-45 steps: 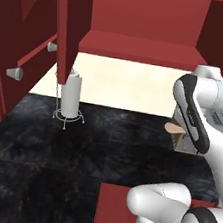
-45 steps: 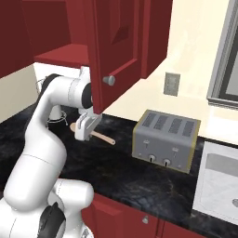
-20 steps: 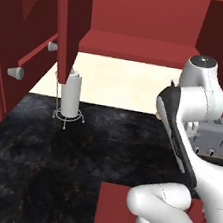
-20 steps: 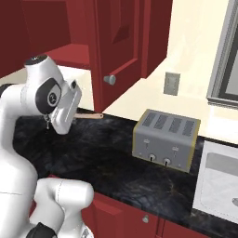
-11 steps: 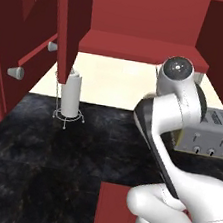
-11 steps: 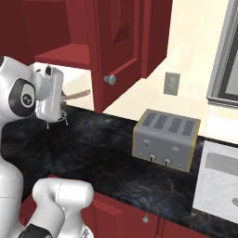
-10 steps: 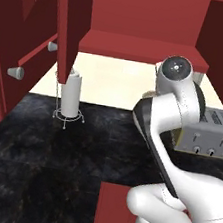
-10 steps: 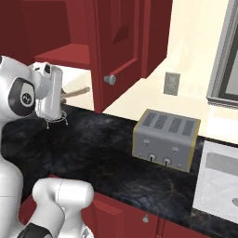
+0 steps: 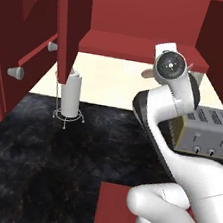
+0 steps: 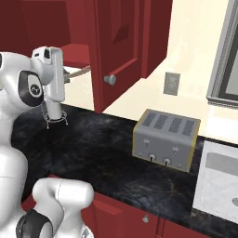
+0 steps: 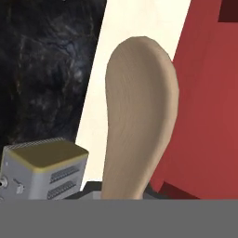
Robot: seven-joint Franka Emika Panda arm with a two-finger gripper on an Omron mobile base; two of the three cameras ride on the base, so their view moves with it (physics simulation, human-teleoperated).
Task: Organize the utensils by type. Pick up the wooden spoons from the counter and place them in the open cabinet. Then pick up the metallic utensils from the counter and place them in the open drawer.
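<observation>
My gripper [image 10: 66, 77] is shut on the tan wooden spoon [image 10: 80, 72], held high above the black counter [image 10: 102, 153]. The spoon's round bowl [image 11: 139, 107] points left along the red inner shelf [image 9: 118, 46] of the open cabinet and hangs just in front of its edge. In the left base view the bowl's tip [image 9: 148, 73] pokes out left of the arm's upper joint. A red open drawer [image 9: 114, 210] juts out below the counter's front edge. The metallic utensils are out of view.
A silver toaster [image 10: 165, 139] stands on the counter to the right. A paper towel holder [image 9: 71, 97] stands at the back left under the open cabinet door [image 9: 71, 21]. Another red door with a silver knob [image 10: 110, 79] hangs right of the hand. A sink [image 10: 218, 181] lies far right.
The arm has lifted the wooden spoon from near counter height up to the cabinet shelf's level and swung it left. The grip has stayed shut.
</observation>
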